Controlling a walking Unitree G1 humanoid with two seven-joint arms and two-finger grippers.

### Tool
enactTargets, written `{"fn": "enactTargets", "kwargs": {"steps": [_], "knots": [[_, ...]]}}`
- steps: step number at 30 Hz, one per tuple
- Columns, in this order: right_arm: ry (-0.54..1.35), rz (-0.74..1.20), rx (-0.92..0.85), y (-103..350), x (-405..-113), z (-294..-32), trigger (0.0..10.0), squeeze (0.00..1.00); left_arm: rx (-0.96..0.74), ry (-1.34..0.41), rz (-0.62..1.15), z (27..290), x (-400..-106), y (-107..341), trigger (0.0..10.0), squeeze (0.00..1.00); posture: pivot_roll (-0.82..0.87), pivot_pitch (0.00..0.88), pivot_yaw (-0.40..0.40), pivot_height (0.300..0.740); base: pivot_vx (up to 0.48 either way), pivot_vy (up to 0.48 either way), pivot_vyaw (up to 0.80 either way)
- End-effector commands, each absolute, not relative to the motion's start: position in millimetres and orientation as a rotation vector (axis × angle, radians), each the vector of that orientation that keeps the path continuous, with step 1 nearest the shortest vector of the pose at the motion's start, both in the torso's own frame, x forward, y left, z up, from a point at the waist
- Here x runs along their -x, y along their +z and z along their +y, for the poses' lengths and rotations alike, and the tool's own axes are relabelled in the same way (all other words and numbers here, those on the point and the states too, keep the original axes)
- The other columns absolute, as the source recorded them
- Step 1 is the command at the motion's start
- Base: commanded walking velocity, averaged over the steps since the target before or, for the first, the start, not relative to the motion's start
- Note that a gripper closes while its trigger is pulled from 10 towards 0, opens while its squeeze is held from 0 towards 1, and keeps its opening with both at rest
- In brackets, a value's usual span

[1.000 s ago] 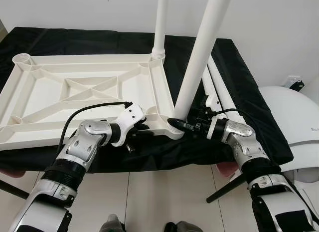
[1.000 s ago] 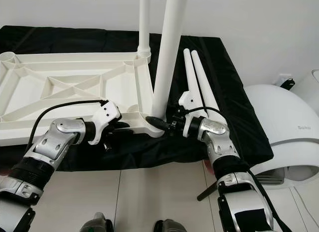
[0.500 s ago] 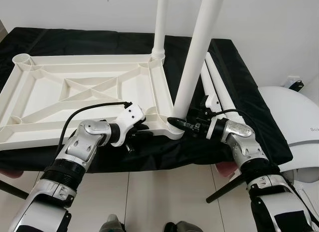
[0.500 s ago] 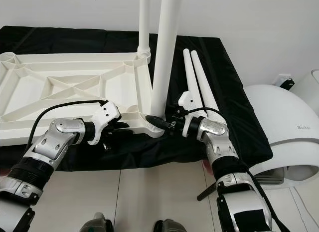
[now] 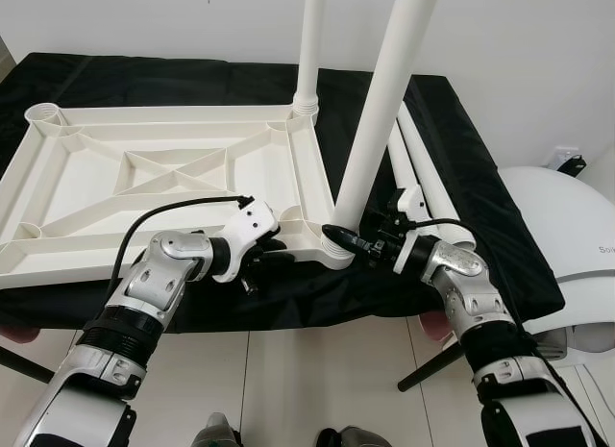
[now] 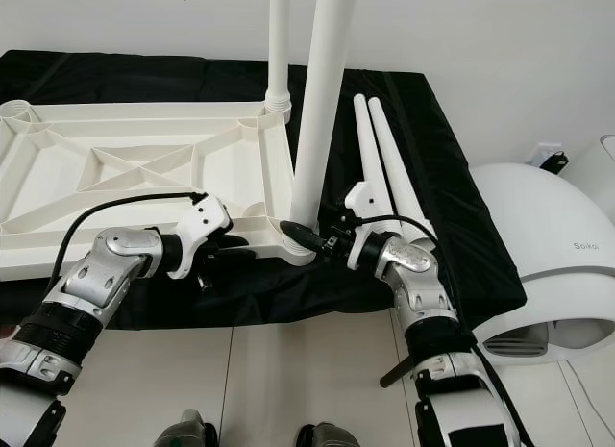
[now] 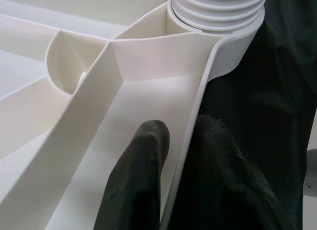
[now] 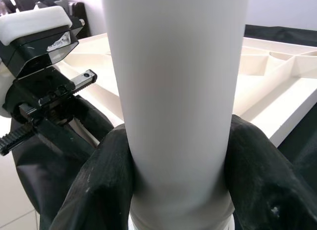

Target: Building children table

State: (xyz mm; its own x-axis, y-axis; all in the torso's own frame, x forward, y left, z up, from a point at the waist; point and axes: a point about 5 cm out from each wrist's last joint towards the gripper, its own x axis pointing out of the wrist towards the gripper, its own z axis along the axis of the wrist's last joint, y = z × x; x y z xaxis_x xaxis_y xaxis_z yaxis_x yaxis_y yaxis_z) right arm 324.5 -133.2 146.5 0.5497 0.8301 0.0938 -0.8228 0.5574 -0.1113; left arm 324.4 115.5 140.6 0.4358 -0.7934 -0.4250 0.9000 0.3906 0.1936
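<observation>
We have the children's tabletop (image 5: 173,178) lying upside down on a desk (image 5: 480,226) draped in black cloth, its ribbed underside facing up. One white leg (image 5: 309,53) already stands upright in the far right corner socket. Our right hand (image 5: 348,241) is clamped around the base of a second leg (image 5: 384,120), which stands in the near right corner socket (image 5: 332,250), leaning a little to the right. In the left wrist view, threaded rings at that leg's foot sit above the socket rim, so we judge this leg is not yet fully seated. Our left hand (image 5: 264,258) pinches the tabletop's near edge wall beside that corner, one finger (image 7: 136,180) inside the rim and the other outside, steadying the piece. Two more legs (image 6: 380,159) lie side by side on the cloth to the right of the tabletop, and the two left corner sockets (image 5: 40,112) stand open. By our reckoning the job is close to halfway: one leg is in, a second is going in, and two are left to fit before the table can be turned upright.
</observation>
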Motion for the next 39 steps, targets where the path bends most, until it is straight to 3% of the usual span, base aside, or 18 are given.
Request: {"fn": "enactTargets", "kwargs": {"steps": [1, 39], "knots": [[0.986, -0.148, 0.020, 147.5, -323.4, -128.6, 10.0, 0.00, -0.431, -1.114, 0.221, 108.2, -326.0, 152.8, 10.0, 0.00, 0.02, 0.062, -0.023, 0.740, 0.000, 0.000, 0.00], [0.657, -0.206, -0.039, 153.3, -299.3, -95.3, 10.0, 0.00, -0.431, -1.088, 0.229, 110.3, -328.5, 152.9, 10.0, 0.00, 0.01, 0.077, -0.022, 0.740, 0.000, 0.000, 0.00]]}}
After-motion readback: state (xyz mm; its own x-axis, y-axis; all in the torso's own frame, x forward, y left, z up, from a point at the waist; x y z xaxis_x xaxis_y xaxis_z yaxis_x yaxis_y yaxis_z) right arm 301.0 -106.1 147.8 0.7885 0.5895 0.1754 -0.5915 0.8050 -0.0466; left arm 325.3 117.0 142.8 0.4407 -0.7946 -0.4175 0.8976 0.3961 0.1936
